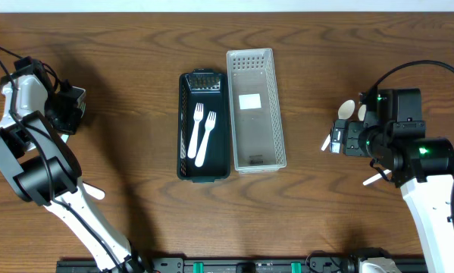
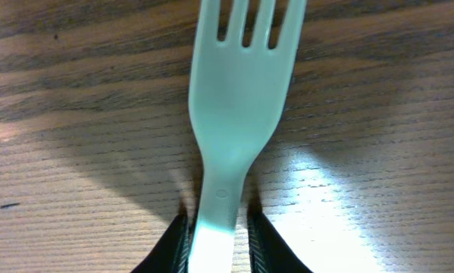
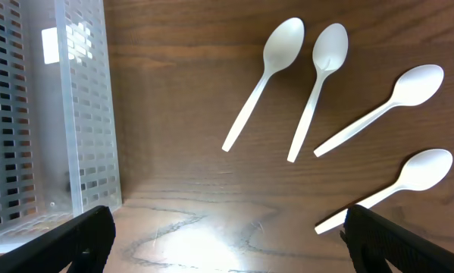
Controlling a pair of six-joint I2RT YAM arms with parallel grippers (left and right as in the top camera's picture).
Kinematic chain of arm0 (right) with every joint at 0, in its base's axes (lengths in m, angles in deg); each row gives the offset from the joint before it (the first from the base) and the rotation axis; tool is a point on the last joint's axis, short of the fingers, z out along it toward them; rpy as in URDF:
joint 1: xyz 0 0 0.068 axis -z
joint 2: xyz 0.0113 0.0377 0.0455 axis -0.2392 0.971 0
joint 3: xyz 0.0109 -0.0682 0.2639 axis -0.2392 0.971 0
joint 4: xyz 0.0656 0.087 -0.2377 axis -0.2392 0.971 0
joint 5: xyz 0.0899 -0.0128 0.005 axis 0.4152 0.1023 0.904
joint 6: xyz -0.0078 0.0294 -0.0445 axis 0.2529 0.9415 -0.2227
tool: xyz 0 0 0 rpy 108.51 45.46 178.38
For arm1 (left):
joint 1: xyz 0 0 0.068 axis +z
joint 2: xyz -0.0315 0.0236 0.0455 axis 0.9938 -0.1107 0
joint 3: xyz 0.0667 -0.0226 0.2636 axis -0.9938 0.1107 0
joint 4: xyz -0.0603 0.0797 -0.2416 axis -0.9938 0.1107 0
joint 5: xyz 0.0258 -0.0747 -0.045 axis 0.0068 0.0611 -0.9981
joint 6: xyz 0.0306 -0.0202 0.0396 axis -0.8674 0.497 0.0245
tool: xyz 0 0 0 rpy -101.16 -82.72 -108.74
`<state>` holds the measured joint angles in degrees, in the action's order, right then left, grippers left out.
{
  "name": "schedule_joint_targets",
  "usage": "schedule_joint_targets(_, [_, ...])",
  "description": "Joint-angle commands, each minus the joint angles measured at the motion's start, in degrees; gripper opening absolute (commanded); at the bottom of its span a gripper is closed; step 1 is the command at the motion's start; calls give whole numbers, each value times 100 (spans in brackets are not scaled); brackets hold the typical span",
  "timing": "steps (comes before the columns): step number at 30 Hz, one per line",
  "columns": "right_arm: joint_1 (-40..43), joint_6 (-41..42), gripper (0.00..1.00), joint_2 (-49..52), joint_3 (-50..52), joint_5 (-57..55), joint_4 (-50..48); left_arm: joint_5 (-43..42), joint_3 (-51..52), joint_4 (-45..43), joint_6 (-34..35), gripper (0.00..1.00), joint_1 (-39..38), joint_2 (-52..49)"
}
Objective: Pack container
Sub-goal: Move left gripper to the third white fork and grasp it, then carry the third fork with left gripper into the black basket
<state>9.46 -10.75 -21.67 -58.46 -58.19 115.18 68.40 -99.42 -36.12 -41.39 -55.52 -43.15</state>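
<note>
My left gripper is closing on the handle of a white plastic fork right at the table surface, tines pointing away; in the overhead view it is at the far left. A black basket at the centre holds two white forks. A white perforated basket stands beside it on its right. My right gripper is wide open and empty above the table, right of the white basket. Several white spoons lie ahead of it.
One more spoon lies close to my right gripper's right finger. In the overhead view the spoons are mostly hidden under the right arm. A white sticker lies on the white basket's floor.
</note>
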Motion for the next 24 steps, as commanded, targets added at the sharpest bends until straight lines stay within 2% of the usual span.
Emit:
schedule_joint_targets(1, [35,92,99,-7,-107,24,9,22,70,-11,-50,14,46,-348])
schedule_joint_targets(4, [35,90,99,-7,-107,24,9,22,70,-68,55,6,46,-348])
schedule_joint_targets(13, [35,87,99,-7,-107,26,7,17,70,-181,431,6,17,-343])
schedule_joint_targets(16, [35,85,99,-7,-107,24,2,-219,57,-166,566,6,-42,-302])
schedule_joint_targets(24, [33,98,99,-7,-107,37,-142,-455,48,-94,1169,6,-468,501])
